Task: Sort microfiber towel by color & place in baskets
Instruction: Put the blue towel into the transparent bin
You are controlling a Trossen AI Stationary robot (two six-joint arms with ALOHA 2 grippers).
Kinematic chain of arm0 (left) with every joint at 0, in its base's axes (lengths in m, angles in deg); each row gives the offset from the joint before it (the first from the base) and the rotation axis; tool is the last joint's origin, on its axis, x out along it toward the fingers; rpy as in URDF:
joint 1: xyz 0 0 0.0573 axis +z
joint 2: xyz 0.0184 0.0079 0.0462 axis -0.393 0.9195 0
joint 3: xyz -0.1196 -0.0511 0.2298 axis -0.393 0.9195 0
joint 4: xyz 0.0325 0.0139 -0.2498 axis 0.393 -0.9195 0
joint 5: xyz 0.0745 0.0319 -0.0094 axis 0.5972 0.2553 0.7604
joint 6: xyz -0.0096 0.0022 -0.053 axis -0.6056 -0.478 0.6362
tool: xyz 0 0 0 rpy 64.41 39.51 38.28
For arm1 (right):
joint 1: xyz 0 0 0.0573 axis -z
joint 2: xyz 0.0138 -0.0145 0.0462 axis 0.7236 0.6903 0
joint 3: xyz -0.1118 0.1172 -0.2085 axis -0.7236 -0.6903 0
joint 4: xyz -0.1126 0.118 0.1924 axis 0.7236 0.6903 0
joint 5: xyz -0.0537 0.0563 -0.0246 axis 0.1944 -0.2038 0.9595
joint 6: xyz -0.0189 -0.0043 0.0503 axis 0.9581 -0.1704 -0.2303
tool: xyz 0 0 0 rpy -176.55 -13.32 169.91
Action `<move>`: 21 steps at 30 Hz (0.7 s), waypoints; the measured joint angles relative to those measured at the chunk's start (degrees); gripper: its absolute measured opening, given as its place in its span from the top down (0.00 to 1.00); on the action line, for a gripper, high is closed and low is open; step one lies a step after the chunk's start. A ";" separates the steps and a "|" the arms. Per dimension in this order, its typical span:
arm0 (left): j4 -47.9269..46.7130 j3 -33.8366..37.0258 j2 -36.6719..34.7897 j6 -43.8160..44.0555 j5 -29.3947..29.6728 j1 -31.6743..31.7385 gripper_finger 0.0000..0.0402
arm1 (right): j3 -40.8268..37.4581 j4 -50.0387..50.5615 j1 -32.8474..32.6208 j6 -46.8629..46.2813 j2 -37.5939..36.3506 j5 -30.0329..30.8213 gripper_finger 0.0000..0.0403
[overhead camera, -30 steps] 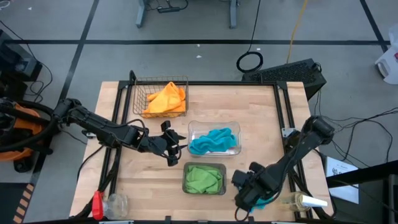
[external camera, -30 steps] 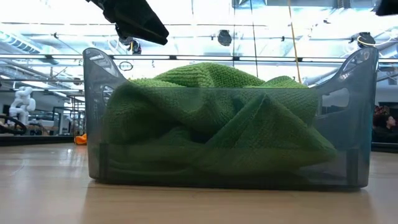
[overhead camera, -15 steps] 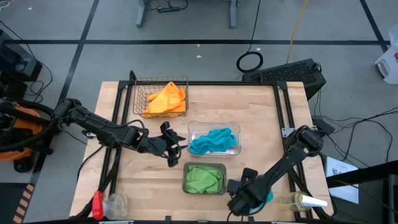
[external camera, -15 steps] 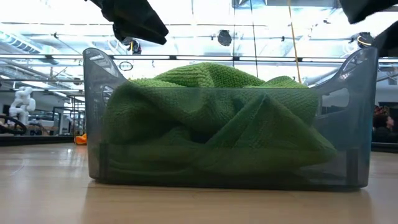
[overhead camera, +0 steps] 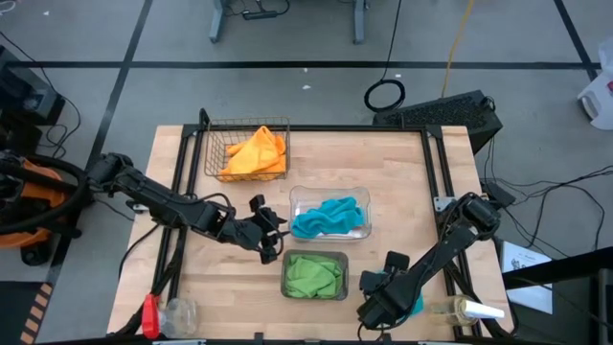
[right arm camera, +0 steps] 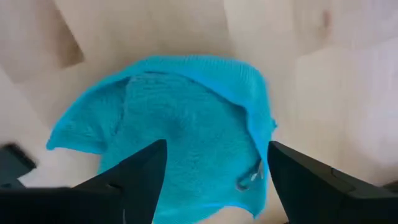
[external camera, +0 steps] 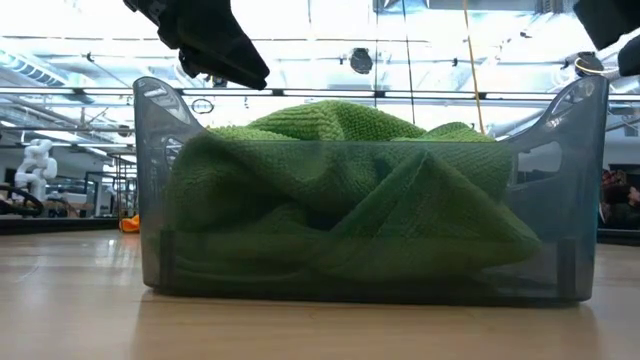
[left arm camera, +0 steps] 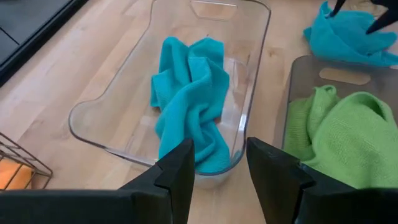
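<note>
Nearly done, I'd say: one teal towel (right arm camera: 180, 130) left on table near front right, right gripper (overhead camera: 383, 305) over it w/ fingers spread, not gripping. Wire basket (overhead camera: 213, 153) has orange, clear tray (overhead camera: 330, 195) teal, grey tray (overhead camera: 315, 255) green. Left gripper (overhead camera: 271, 238) parted, empty, beside trays.

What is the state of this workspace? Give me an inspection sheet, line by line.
Surface: wooden table, black frame at its edges.
Job's things: orange cloth in wire basket; teal cloth in clear tray; green cloth in grey tray; second teal cloth loose on the table.
Clutter: plastic bottle and red-handled item at the near edge.
Grippers: left gripper open beside the clear tray; right gripper open over the loose teal cloth.
Cables: coil on the floor.
Surroundings: large black box beyond the table.
</note>
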 joint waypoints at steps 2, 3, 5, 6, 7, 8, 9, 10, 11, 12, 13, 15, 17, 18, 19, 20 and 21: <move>-0.07 0.00 0.03 0.01 0.00 0.00 0.62 | -1.01 -1.66 -0.33 0.02 0.02 -0.01 0.33; 0.01 0.00 0.03 -0.01 0.00 0.00 0.62 | -2.04 -3.83 -0.48 -0.17 0.02 0.03 0.33; 0.07 0.00 0.03 -0.01 0.00 0.00 0.62 | -4.66 -8.48 -0.83 -0.92 0.15 -0.02 0.35; 0.10 0.00 0.03 -0.02 0.00 0.00 0.62 | -6.14 -10.78 -1.05 -1.51 0.17 0.03 0.36; 0.09 0.00 0.03 -0.07 0.00 0.00 0.62 | -7.61 -12.88 -1.10 -2.23 0.17 0.01 0.38; 0.13 0.00 0.03 -0.17 0.02 0.00 0.62 | -9.10 -14.83 -1.25 -3.21 0.15 -0.01 0.40; 0.13 0.00 0.03 -0.28 0.04 0.00 0.62 | -10.38 -16.18 -1.35 -4.12 0.15 -0.08 0.43; 0.11 0.00 0.03 -0.39 0.04 0.00 0.62 | -11.29 -17.29 -1.56 -4.83 0.09 -0.25 0.46; 0.12 0.00 0.03 -0.38 0.07 0.00 0.62 | -12.07 -18.22 -1.67 -5.22 -0.14 -0.22 0.49; 0.12 0.00 0.03 -0.38 0.15 0.00 0.62 | -12.47 -18.65 -1.69 -5.44 -0.20 -0.21 0.54; 0.16 0.00 0.03 -0.38 0.31 0.00 0.62 | -12.75 -19.03 -1.73 -5.47 -0.20 -0.21 0.59; 0.18 0.00 0.03 -0.36 0.55 0.00 0.62 | -12.84 -19.05 -1.71 -5.22 -0.20 -0.19 0.70; 0.20 0.00 0.03 -0.36 0.59 0.00 0.62 | -12.85 -19.09 -1.69 -4.76 -0.37 0.00 0.83; 0.22 0.00 0.03 -0.36 0.59 0.00 0.62 | -12.83 -19.01 -1.67 -4.37 -0.49 0.03 0.89; 0.22 0.00 0.03 -0.36 0.59 0.00 0.62 | -12.61 -18.72 -1.67 -3.85 -0.55 0.03 0.94; 0.25 0.00 0.03 -0.36 0.59 0.00 0.62 | -12.09 -18.10 -1.69 -3.40 -0.51 0.05 0.96; 0.31 0.00 0.03 -0.38 0.59 0.00 0.62 | -11.38 -17.38 -1.67 -3.05 -0.38 0.11 0.96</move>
